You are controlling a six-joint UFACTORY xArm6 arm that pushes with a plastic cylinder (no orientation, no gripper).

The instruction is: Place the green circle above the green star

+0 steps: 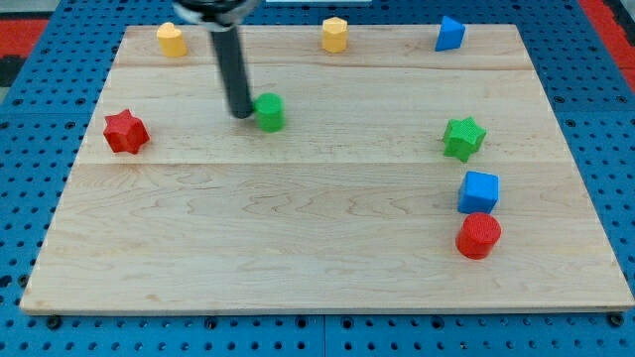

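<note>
The green circle (269,111) is a short green cylinder in the upper left-middle of the wooden board (298,218). The green star (463,137) lies far to the view's right, slightly lower. My dark rod comes down from the view's top and my tip (241,113) rests right against the green circle's left side, touching or nearly touching it.
A red star (125,132) lies at the left. A yellow block (172,39), a yellow hexagon (335,34) and a blue block (449,33) line the top edge. A blue cube (478,191) and a red circle (478,236) sit below the green star.
</note>
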